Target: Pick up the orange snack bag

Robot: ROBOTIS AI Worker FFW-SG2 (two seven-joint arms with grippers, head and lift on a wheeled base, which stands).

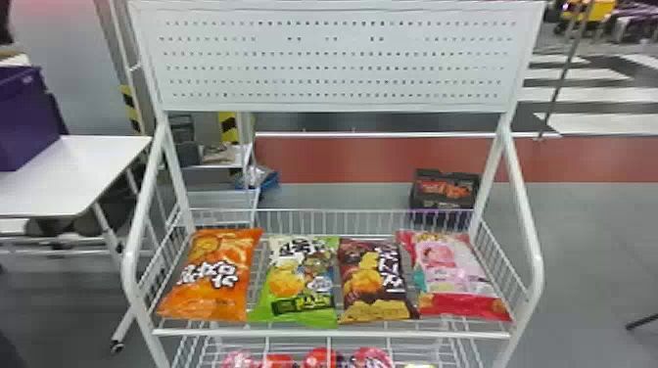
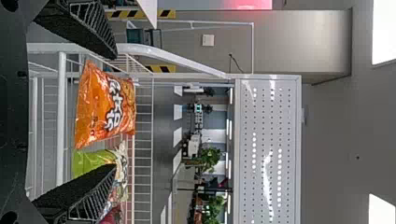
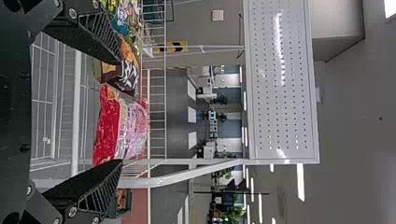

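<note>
The head view looks forward and down at the white rack [image 1: 333, 334], from far enough back to take in its perforated panel [image 1: 338, 58] and the row of bags. The left wrist view looks out roughly level, turned on its side, from just behind the left gripper [image 2: 116, 111], with the orange snack bag [image 2: 105, 106] ahead, between the fingers' lines. The right wrist view faces the rack likewise from behind the right gripper [image 3: 121, 112], the pink bag [image 3: 123, 126] ahead of it. Both wrist views share the panel and green bag [image 1: 298, 284] with the head view.
</note>
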